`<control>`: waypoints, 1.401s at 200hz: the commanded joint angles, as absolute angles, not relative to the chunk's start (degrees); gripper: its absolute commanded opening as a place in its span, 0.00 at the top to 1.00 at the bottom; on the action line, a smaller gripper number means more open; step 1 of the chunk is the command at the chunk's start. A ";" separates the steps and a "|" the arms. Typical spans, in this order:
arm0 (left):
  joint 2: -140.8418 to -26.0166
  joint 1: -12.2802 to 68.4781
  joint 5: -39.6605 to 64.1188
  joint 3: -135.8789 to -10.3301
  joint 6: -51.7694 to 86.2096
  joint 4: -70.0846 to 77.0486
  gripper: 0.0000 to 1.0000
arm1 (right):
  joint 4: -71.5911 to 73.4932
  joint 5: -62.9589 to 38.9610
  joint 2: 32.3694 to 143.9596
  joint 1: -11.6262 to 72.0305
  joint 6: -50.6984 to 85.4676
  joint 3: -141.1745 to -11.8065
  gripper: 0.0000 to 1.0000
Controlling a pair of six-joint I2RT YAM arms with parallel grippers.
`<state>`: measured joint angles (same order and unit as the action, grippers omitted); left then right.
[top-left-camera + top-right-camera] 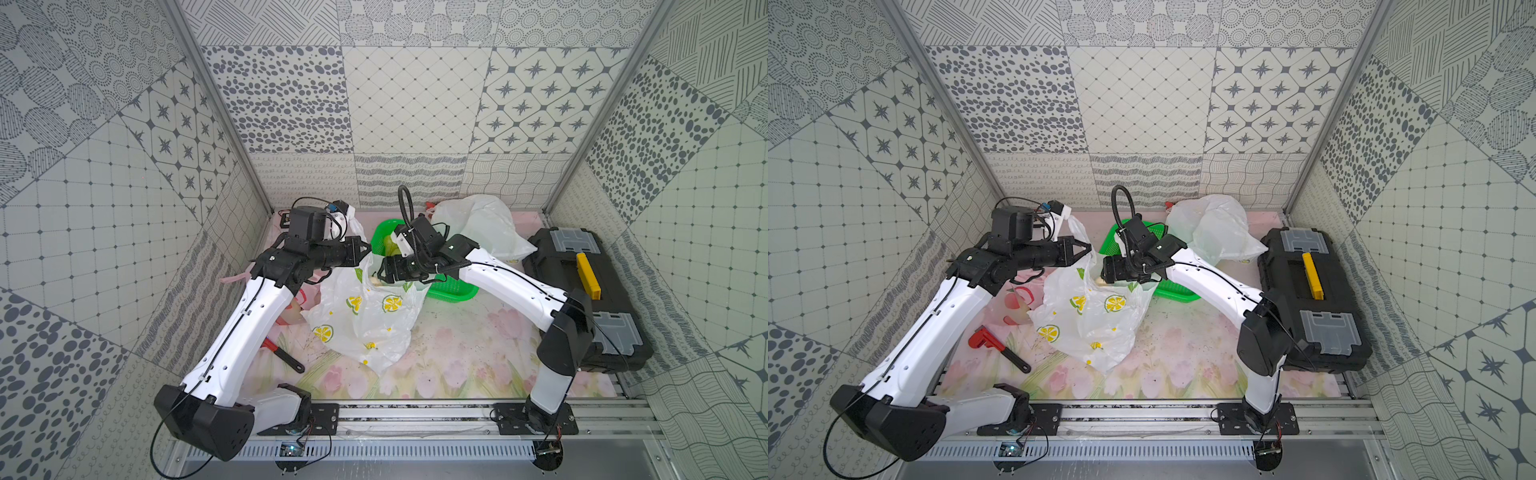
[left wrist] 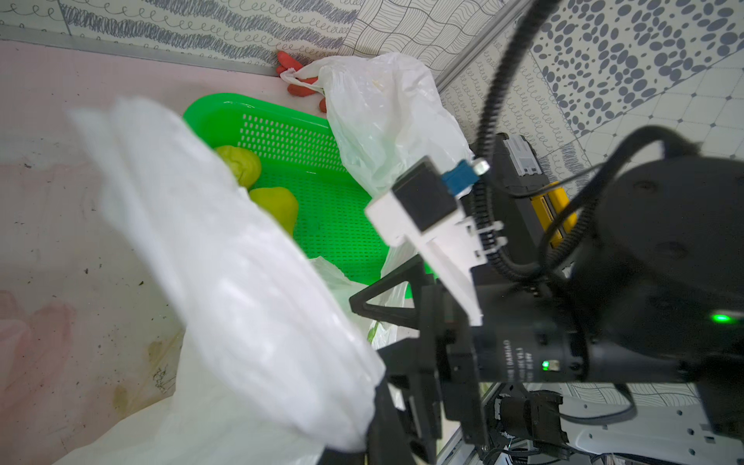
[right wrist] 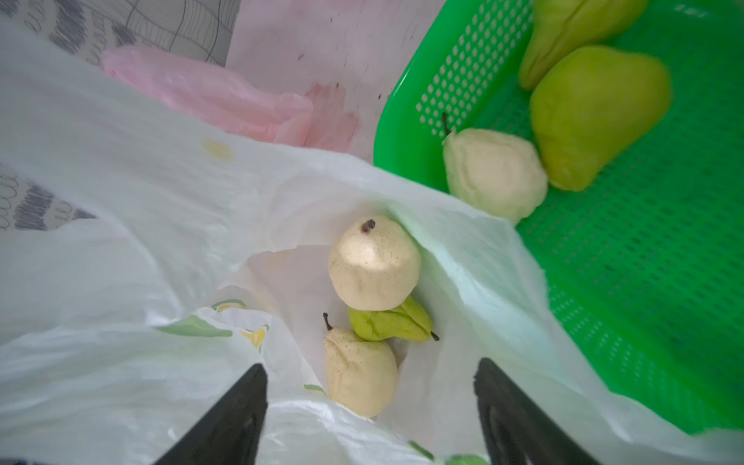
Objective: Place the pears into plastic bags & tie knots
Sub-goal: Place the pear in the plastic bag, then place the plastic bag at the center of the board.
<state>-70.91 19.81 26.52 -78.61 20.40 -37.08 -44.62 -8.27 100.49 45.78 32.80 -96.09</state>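
Roughly at the centre of the floral mat (image 1: 457,353), viewed from above with twelve o'clock at the back wall, a thin white plastic bag with lemon-and-leaf prints (image 1: 365,328) stands half raised. My left gripper (image 1: 368,249) is clamped tight on a bunched handle at the lemon bag's twelve o'clock edge, holding it up so the mouth gapes. In the left wrist view the gathered plastic fills much of the frame. My right gripper (image 3: 370,364) hangs over the mouth, its arm coming in from three o'clock, jaws spread wide and holding nothing. Below it, inside the lemon bag, I see three pears touching one another: a pale cream pear (image 3: 374,261), a second cream pear (image 3: 358,370), and a small green pear (image 3: 390,324) between them. Just beside the bag at one o'clock sits a bright green perforated plastic basket (image 3: 644,282), with the bag's rim lying against its edge. The basket holds a bumpy cream pear (image 3: 495,173) touching a smooth green pear (image 3: 596,116), with another green pear (image 3: 571,32) beyond. A translucent pink plastic bag (image 1: 1017,299) lies crumpled at nine o'clock, partly under my left arm. A plain white plastic bag (image 1: 478,228) slumps beyond the basket near the back wall. A black toolbox with a yellow handle (image 1: 1287,270) sits at three o'clock, and a red-headed wrench (image 1: 994,340) lies at eight o'clock.
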 commanded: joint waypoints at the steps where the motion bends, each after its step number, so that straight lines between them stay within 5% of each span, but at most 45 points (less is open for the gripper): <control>1: -70.06 20.04 26.19 -78.24 19.03 -37.53 1.00 | -42.03 1.41 91.53 44.20 36.34 -91.84 0.38; 18: -69.84 20.12 26.45 -77.66 19.50 -37.18 1.00 | -37.90 5.67 87.28 42.57 41.16 -85.45 0.62; 31: -69.70 20.10 26.71 -77.27 20.01 -36.58 1.00 | -34.99 6.43 86.02 41.36 44.56 -81.94 0.71; 52: -69.72 20.13 26.89 -77.38 20.21 -36.45 1.00 | -32.67 4.71 88.40 40.87 46.44 -81.98 0.70; 90: -69.61 20.12 26.89 -77.87 20.12 -36.96 1.00 | -30.11 3.96 95.44 40.13 49.52 -84.59 0.54; 121: -69.05 20.13 26.81 -77.41 20.30 -37.11 1.00 | -27.67 2.87 100.65 39.38 51.79 -87.14 0.55; 135: -68.84 20.15 26.65 -77.43 20.30 -37.26 1.00 | -26.50 3.42 102.30 39.20 51.05 -88.55 0.65; 161: -67.75 20.03 25.23 -78.15 19.49 -39.10 1.00 | -20.75 2.05 99.65 39.35 45.92 -87.63 1.00; 212: -61.48 20.00 7.73 -81.24 12.62 -49.14 1.00 | -24.51 -11.42 84.58 44.28 30.94 -89.94 1.00; 248: -57.68 20.21 12.89 -79.71 19.55 -45.98 1.00 | -25.46 -20.63 75.49 45.09 29.22 -89.34 1.00; 280: -55.20 20.72 16.18 -77.73 23.91 -41.60 1.00 | -28.18 -18.97 70.66 41.03 31.30 -87.22 1.00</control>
<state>-57.63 20.14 15.03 -79.29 18.76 -45.17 -26.55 -17.58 71.77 44.16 31.27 -88.90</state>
